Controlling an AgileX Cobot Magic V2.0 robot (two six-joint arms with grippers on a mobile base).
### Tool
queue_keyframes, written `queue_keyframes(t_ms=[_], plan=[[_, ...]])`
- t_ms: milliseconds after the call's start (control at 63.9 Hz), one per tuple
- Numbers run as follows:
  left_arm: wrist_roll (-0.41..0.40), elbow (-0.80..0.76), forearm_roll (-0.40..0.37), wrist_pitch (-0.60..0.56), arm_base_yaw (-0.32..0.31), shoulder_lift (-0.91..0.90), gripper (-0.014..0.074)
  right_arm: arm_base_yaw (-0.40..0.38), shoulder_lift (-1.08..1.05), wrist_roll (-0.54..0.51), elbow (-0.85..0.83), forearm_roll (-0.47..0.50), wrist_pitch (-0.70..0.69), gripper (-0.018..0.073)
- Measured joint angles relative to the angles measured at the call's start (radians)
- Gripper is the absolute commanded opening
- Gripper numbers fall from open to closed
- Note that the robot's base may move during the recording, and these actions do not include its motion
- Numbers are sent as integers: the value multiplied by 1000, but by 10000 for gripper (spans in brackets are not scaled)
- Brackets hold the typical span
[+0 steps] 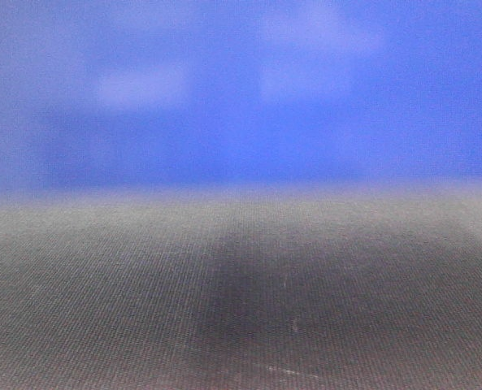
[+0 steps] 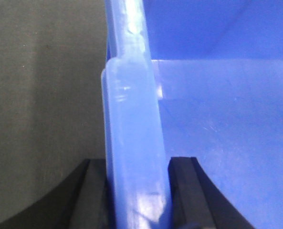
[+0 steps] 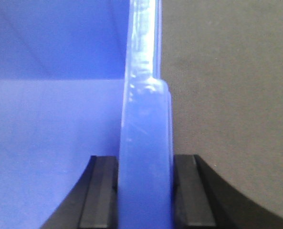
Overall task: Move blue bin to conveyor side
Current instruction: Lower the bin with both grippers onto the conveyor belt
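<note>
- Left claw (image 2: 139, 191): pinching the rim of the bin (image 2: 217, 119), one jaw outside the wall, one inside.
- Right claw (image 3: 145, 191): pinching what I judge to be the opposite rim in the same way. Two grips should keep a wide tub level.
- Bin: held between my claws at the conveyor side (image 3: 227, 95), whose dark mesh lies just beyond each wall. In the front view the blue wall sits close above that mesh. Resting or lifted, I cannot tell.
- Contents: the visible interior shows only bare blue wall and floor.
</note>
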Motion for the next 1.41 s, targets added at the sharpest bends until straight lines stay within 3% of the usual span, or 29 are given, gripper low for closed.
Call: queue_keyframes(t_ms=[203,454,860,1142,1408], plan=[[6,127,10,-180,0,36,-17,0,6,28,160,-19,-181,-88],[14,159,21,-279,0,173,-17,-4,66,45,276,-28,-318,-88],[17,161,61,-323,2,278,-17,-10,229,49,287,-56,-478,-88],[12,195,61,-331,6,278,-17,-12,255,47,287,-60,-540,-88],[11,244,61,-418,7,278,-17,-12,258,46,287,-62,-556,-88]])
